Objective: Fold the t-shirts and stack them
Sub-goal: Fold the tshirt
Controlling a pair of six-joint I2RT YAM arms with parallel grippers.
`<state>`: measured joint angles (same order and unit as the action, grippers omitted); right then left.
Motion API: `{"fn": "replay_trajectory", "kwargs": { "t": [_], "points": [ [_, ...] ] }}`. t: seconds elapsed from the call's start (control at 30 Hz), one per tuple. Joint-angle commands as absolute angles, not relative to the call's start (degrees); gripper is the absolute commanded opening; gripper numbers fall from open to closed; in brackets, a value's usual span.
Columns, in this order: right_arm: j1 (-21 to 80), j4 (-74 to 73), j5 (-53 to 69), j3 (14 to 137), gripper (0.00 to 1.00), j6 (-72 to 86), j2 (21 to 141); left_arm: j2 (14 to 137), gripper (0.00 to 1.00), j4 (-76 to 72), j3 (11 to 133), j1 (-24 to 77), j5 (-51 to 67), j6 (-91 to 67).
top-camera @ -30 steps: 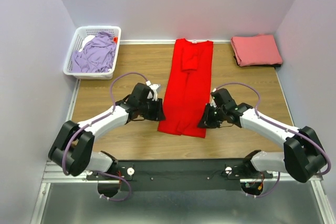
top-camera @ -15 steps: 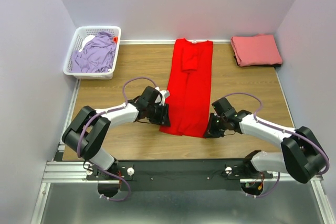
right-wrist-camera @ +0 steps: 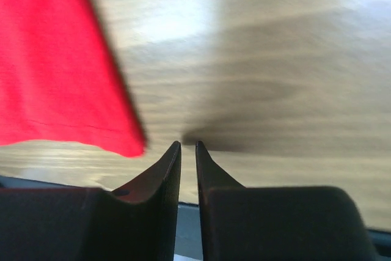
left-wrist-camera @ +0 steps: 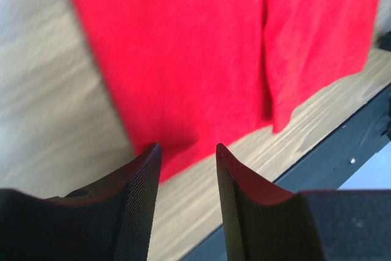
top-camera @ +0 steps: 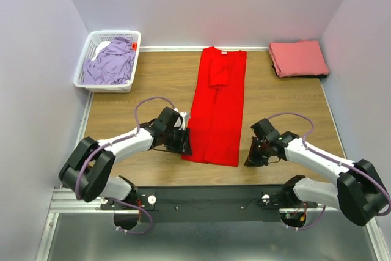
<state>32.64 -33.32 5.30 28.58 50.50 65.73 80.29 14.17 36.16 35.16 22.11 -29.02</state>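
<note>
The red t-shirt point(top-camera: 217, 111) lies folded into a long narrow strip down the middle of the table, its neck at the far end. My left gripper point(top-camera: 185, 143) is at the strip's near left corner. In the left wrist view it point(left-wrist-camera: 187, 146) is open, with the red cloth point(left-wrist-camera: 201, 47) just past its tips and its near edge and wood between them. My right gripper point(top-camera: 250, 159) is to the right of the near right corner, apart from it. Its jaws point(right-wrist-camera: 188, 143) show only a narrow gap with nothing in it, and the red corner point(right-wrist-camera: 55, 71) lies to their left. A folded salmon-pink t-shirt point(top-camera: 298, 58) lies at the far right.
A white lattice basket point(top-camera: 116, 33) at the far left holds the crumpled lavender t-shirt point(top-camera: 112, 62). The black base rail point(top-camera: 208, 197) runs along the near edge. Pale walls close the table in on three sides.
The red strip has slid slightly toward the near edge. My right gripper has moved off its near right corner, to the right and nearer. My left gripper stays by the near left corner.
</note>
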Motion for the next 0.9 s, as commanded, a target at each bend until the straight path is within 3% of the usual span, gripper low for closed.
{"fn": "replay_trajectory", "kwargs": {
  "t": [0.0, 0.07, 0.2, 0.47, 0.87],
  "points": [
    [32.96, -41.65, 2.80, 31.02, 0.24, 48.18, 63.72, 75.42, 0.53, 22.83, 37.26, 35.68, 16.53, -30.50],
    [32.96, -41.75, 4.65, 33.47, 0.29, 47.03, 63.55, 74.19, 0.57, 24.25, 38.49, 35.60, 15.65, -30.67],
    [33.05, -42.36, 6.15, 36.38, 0.36, 47.37, 64.60, 71.37, 0.75, 26.27, 39.37, 35.68, 12.58, -31.46],
    [33.22, -37.45, 8.78, 36.21, 0.50, 49.39, 68.03, 72.77, 0.76, 25.49, 39.37, 35.60, 9.14, -32.96],
    [40.51, -34.45, 2.38, 37.97, 0.50, 55.63, 77.16, 75.14, 0.76, 25.40, 40.51, 35.68, 4.48, -33.05]
  ]
}}
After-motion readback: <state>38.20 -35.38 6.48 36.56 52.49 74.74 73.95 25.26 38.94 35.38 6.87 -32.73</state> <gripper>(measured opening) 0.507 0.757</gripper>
